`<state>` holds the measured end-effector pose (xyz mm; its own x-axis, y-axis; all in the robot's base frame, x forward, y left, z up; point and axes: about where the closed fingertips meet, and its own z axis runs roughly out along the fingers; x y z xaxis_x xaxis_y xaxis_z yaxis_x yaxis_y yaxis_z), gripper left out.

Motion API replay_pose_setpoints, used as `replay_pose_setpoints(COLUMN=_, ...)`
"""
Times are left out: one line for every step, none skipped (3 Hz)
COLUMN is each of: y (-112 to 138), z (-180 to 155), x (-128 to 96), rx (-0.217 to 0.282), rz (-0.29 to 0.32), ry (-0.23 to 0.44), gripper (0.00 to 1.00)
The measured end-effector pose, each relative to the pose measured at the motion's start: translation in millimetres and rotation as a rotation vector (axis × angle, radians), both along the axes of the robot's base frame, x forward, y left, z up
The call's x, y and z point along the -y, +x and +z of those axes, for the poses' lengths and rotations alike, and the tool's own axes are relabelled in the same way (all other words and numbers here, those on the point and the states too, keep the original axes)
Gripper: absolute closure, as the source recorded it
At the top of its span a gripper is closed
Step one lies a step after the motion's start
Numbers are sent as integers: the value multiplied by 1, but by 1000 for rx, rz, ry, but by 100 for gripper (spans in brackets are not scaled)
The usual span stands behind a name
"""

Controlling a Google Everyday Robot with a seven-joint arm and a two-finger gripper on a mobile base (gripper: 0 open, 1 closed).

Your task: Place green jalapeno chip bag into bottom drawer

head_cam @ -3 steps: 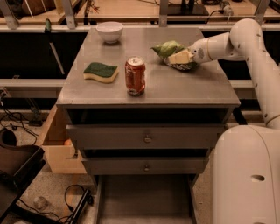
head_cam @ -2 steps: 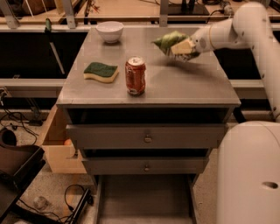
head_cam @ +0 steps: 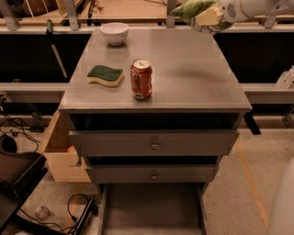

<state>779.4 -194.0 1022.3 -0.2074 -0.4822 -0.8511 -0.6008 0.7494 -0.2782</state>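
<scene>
Bottom drawer (head_cam: pixel 151 207): pulled out at the lower edge of the view, flat grey floor and low side walls showing. Nothing seen lying in it.

Above it: two grey drawer fronts, the lower one (head_cam: pixel 183 174) and the upper one (head_cam: pixel 193 143), each with a small round knob, each standing slightly out from the frame.

Left of the cabinet, on the floor: cardboard box (head_cam: pixel 62 153), black cables (head_cam: pixel 78 204) in front of it.

Cabinet top (head_cam: pixel 188 73): red soda can (head_cam: pixel 141 79) upright near the front edge. Green-topped yellow sponge (head_cam: pixel 105 75) lies flat just to its left, apart from it. White bowl (head_cam: pixel 114 33) stands at the far left corner.

Gripper (head_cam: pixel 207 17): at the top right of the view, raised above the far right corner of the cabinet top. Jaws pinch the green jalapeno chip bag (head_cam: pixel 195 7), which is held in the air clear of the surface, its crumpled green end sticking out to the left of the fingers. Bag is well apart from the bottom drawer.
</scene>
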Motion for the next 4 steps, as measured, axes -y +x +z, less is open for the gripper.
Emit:
replay_pose_setpoints(y=-45, z=30, x=27, rx=49, rz=-85, ry=16, gripper=100)
replay_pose_setpoints(y=-108, z=57, x=56, rx=112, rz=-171, ry=89, gripper=100)
replay_pose_setpoints(y=-162, z=27, x=63, rx=88, rz=-190, ry=158, gripper=100)
replay_pose_setpoints(y=-215, z=-47, x=66, rx=-17, rz=-175, ry=223, gripper=100)
